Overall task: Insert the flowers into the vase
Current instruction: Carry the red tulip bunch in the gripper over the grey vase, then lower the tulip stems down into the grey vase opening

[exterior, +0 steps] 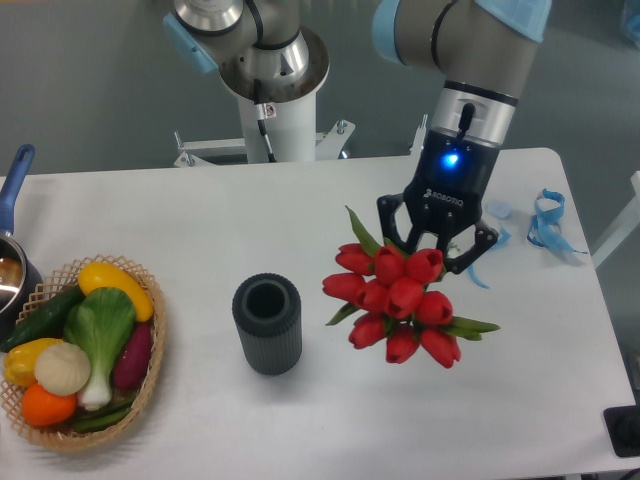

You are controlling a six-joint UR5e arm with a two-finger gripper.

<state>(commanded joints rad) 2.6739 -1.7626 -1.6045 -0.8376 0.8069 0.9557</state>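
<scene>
The white bench (300, 220) is carrying everything. The end effector (436, 243) is gripping the flowers (395, 305), holding them above the bench, right of the vase (267, 323). The vase is standing upright, apart from them.

the stems of the flowers (398, 303) are hidden under the red buds, so you cannot see where the fingertips of the gripper (432, 256) touch them or how tight they close. the pot (12, 262) with the blue handle is cut off by the left edge, and a dark thing (624, 431) is cut off at the bottom right corner. the inside of the vase (267, 322) is too dark to see into, and the top of the arm (470, 40) runs out of the picture.
</scene>
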